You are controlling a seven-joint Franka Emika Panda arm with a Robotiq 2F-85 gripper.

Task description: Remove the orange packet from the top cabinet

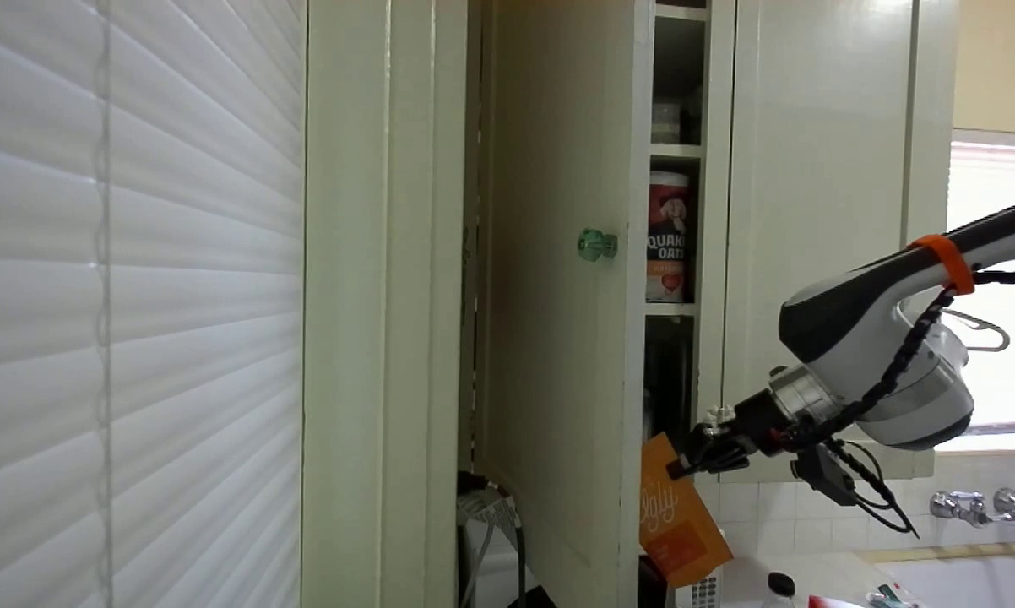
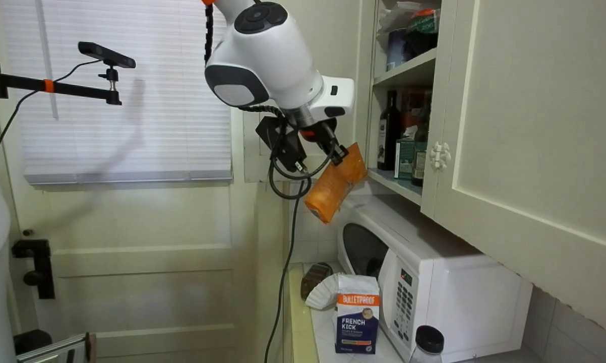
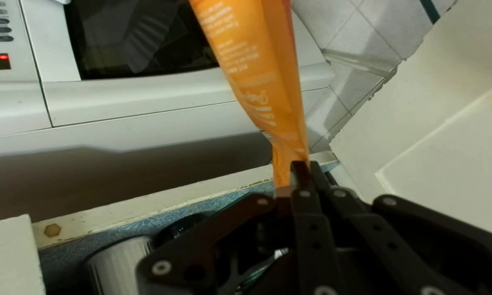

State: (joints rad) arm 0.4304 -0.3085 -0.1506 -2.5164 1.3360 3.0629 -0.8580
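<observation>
The gripper (image 2: 339,155) pinches the orange packet (image 2: 336,187) near one end, its fingers (image 3: 301,176) drawn close together over the wrapper. In the wrist view the pouch narrows towards the grip — creased there, broader farther out — with small pale print along its side. It hangs tilted in the air outside the top cabinet (image 1: 717,211), near the front edge of the lowest shelf (image 2: 394,185); whether it touches that edge I cannot tell. In an exterior view white script shows on its face, and one side of the packet is hidden behind the open door (image 1: 558,355) with the green knob (image 1: 596,245).

An oats canister (image 1: 668,236) stands upright on a shelf, higher than the packet. In an exterior view, a dark bottle (image 2: 389,131) stands beside a green box (image 2: 404,159) on the lowest shelf. Below the cabinet sits a white microwave (image 2: 474,307) — and just in front of it, on the counter (image 2: 324,338), a Bulletproof bag (image 2: 357,322) stands upright.
</observation>
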